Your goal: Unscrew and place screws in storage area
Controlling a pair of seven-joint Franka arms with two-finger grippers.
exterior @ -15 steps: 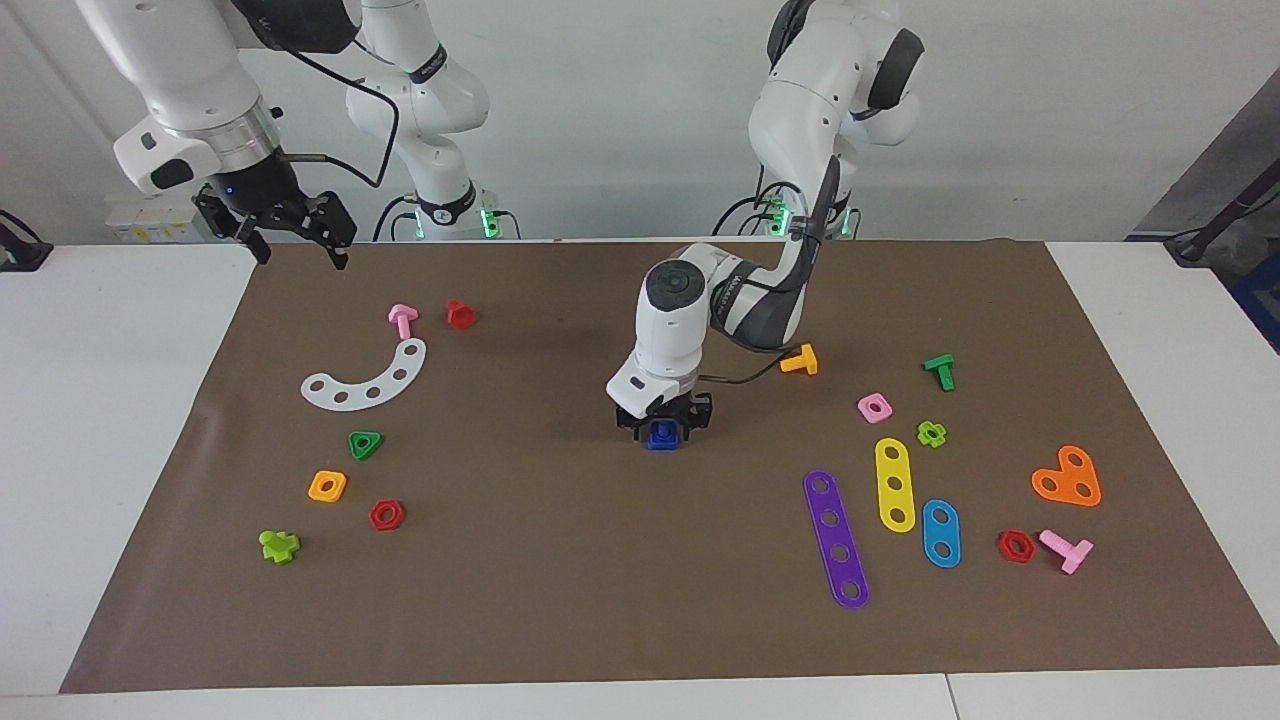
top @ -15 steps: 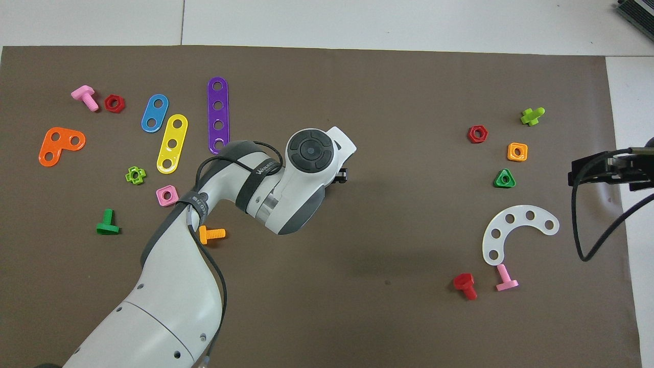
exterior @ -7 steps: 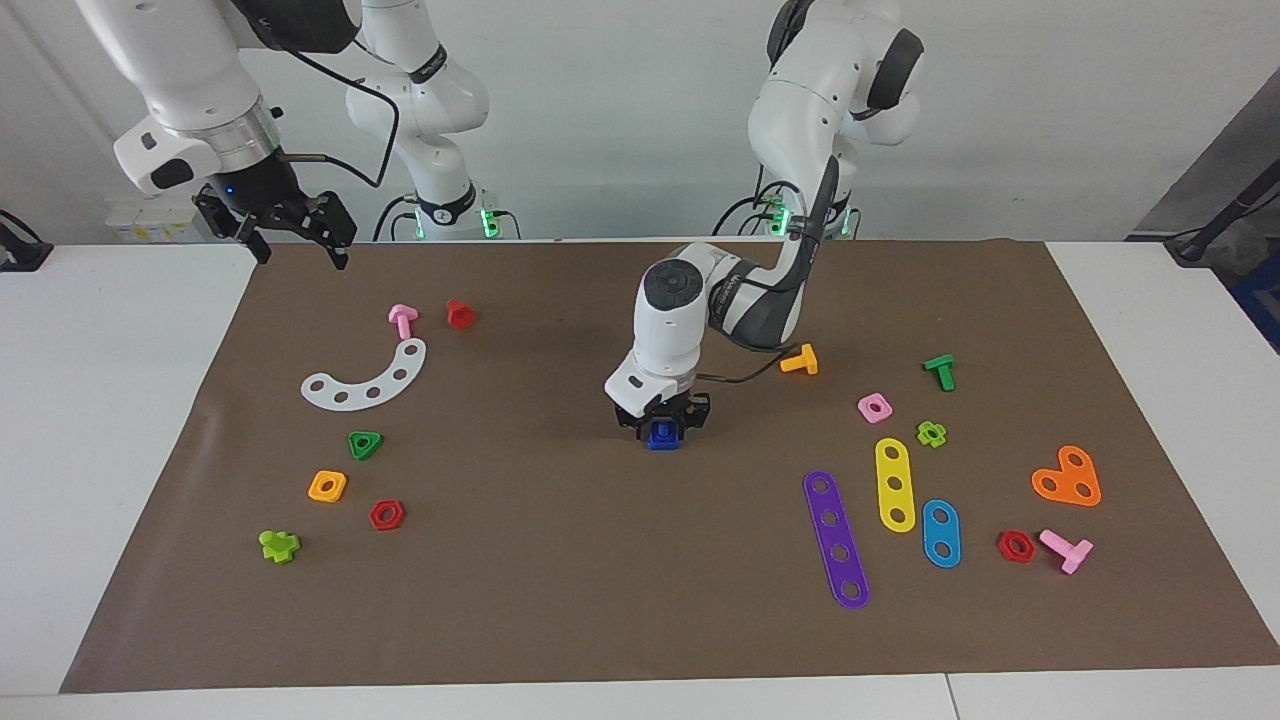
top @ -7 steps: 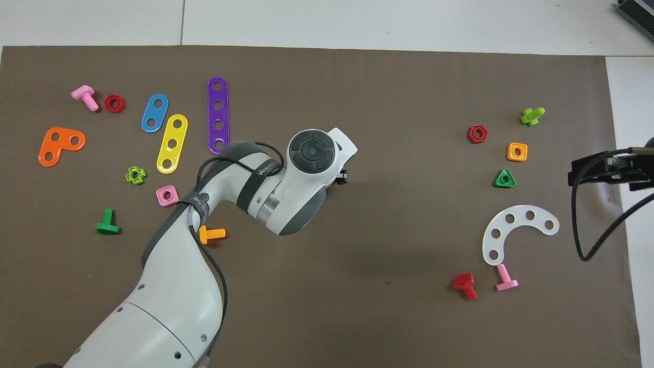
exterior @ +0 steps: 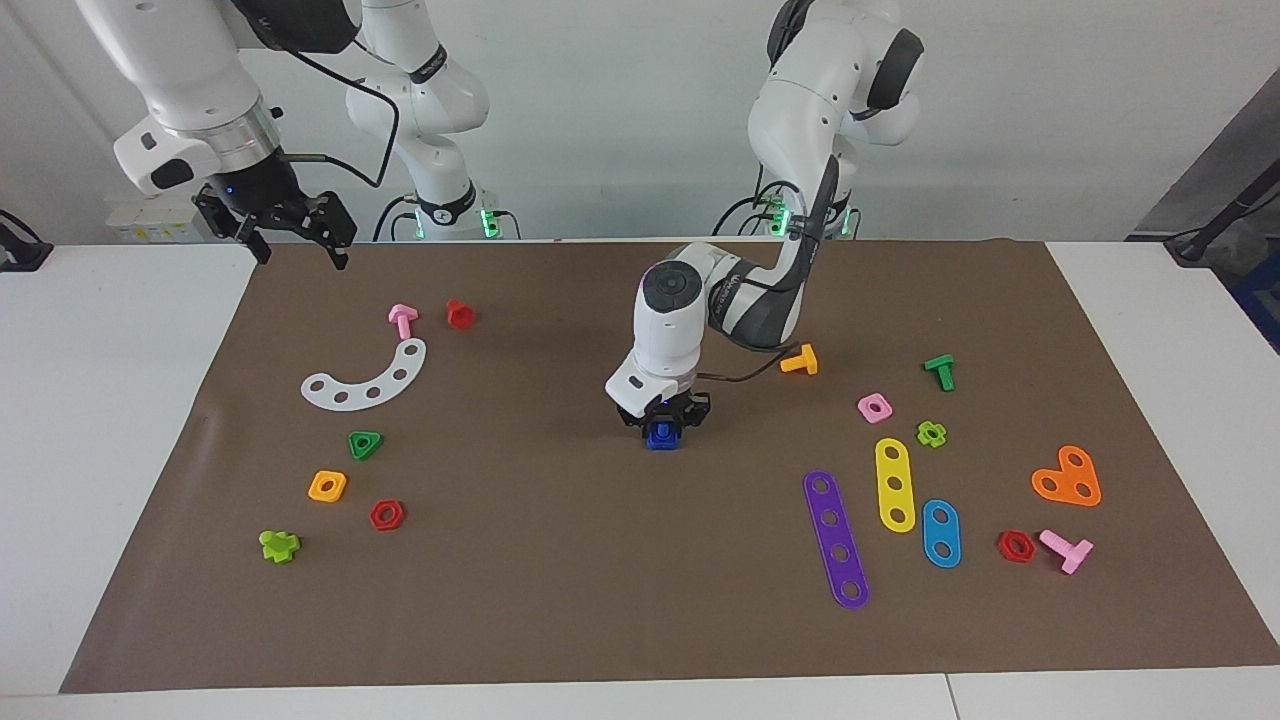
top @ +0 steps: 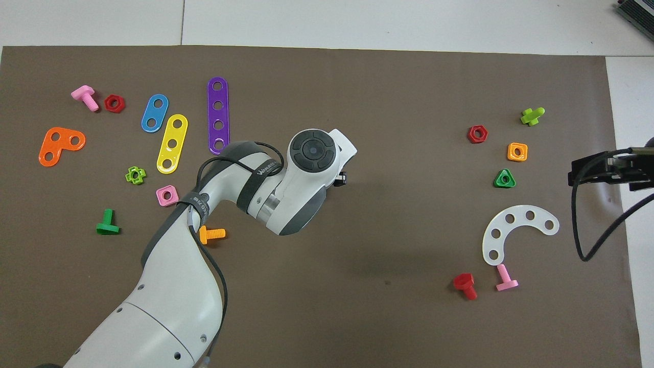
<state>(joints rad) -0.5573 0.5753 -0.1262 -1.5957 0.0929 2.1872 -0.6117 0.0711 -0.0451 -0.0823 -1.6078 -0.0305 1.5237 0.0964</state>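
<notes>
The dark-blue screw (exterior: 661,437) stands in the middle of the brown mat (exterior: 560,580). My left gripper (exterior: 662,424) comes straight down on it, and its fingers close in on the screw's top from both sides, still part open. In the overhead view the left wrist (top: 311,151) covers the screw and only a black bit of the hand pokes out. My right gripper (exterior: 300,256) hangs open and empty over the mat's corner at the right arm's end, waiting; it is also seen at the overhead view's edge (top: 587,173).
Toward the right arm's end lie a white curved strip (exterior: 368,378), a pink bolt (exterior: 402,320), a red bolt (exterior: 460,313) and several nuts. Toward the left arm's end lie an orange bolt (exterior: 799,360), a green bolt (exterior: 940,370), purple (exterior: 836,538), yellow and blue strips and an orange plate (exterior: 1067,477).
The left gripper's fingers have drawn in toward the blue screw, and the wrist has barely moved. The right arm has not moved.
</notes>
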